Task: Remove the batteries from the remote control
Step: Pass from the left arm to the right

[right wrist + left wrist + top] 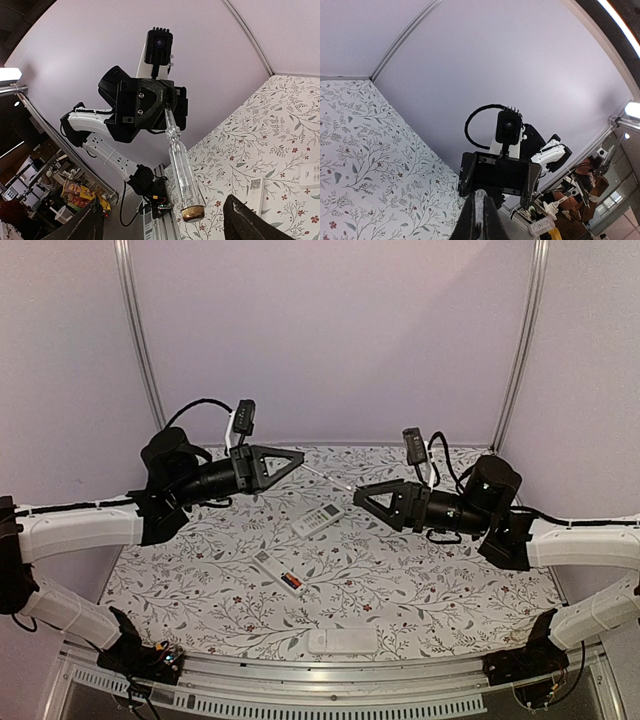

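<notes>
A white remote [278, 573] lies on the floral table [440, 580] with its compartment open, and red-orange batteries [291, 582] show inside it. My left gripper [298, 458] is raised above the table and shut on a thin clear screwdriver [325, 477] that points at my right gripper [358, 497]. In the left wrist view the left gripper [480, 205] pinches the clear shaft. In the right wrist view the right gripper [171, 224] is wide open. The screwdriver's brass-capped handle [186, 175] ends between its fingers without touching them. Both grippers are well above the remote.
A second white remote [317, 519] lies mid-table under the grippers and also shows in the right wrist view [255, 192]. A white flat piece [342, 640] lies near the front edge. Metal rails frame the table, with lilac walls behind.
</notes>
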Motion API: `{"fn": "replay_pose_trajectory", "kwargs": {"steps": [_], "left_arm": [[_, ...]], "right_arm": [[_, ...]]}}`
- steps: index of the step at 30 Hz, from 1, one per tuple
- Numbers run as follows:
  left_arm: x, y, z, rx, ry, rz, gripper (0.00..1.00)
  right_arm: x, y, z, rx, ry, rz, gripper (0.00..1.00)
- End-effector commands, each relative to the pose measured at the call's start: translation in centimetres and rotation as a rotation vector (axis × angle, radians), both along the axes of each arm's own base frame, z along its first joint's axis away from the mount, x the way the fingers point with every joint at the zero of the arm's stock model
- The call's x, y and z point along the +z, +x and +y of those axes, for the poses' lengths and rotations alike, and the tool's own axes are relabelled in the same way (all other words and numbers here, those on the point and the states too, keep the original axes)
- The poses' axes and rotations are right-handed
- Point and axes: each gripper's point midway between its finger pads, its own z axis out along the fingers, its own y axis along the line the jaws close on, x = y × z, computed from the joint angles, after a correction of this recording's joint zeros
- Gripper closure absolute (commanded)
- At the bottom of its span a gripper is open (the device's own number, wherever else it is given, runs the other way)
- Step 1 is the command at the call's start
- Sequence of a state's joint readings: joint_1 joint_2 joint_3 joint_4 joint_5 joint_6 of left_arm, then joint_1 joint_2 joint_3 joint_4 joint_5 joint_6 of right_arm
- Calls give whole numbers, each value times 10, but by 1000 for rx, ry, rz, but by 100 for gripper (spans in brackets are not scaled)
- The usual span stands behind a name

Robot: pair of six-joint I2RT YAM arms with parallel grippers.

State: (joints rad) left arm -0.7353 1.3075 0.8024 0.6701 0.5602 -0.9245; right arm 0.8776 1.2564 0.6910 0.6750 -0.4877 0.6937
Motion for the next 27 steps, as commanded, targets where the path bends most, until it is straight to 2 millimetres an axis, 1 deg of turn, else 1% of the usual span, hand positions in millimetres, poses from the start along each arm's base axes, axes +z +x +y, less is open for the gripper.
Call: {"fn": "replay_pose_trajectory", "kwargs": {"steps": [1, 8, 12, 16, 23, 27], "left_arm": [[0, -2, 5, 30, -39, 56, 100], [-10, 4, 11, 94, -4, 111, 100], [-15, 3, 10, 84, 3, 130, 100], [-17, 2, 9, 76, 11, 137, 100], [-20, 1, 8, 69, 19, 146, 100], [-22, 0, 7, 64, 25, 149, 100]], "right_arm": [[4, 8, 5, -50, 21, -5, 25], [2, 11, 13, -40, 2, -34, 52], [2, 13, 19, -26, -2, -40, 57], [1, 15, 23, -24, -8, -43, 58], [-2, 17, 32, -13, -17, -42, 67], [-1, 18, 35, -11, -16, -47, 69]]}}
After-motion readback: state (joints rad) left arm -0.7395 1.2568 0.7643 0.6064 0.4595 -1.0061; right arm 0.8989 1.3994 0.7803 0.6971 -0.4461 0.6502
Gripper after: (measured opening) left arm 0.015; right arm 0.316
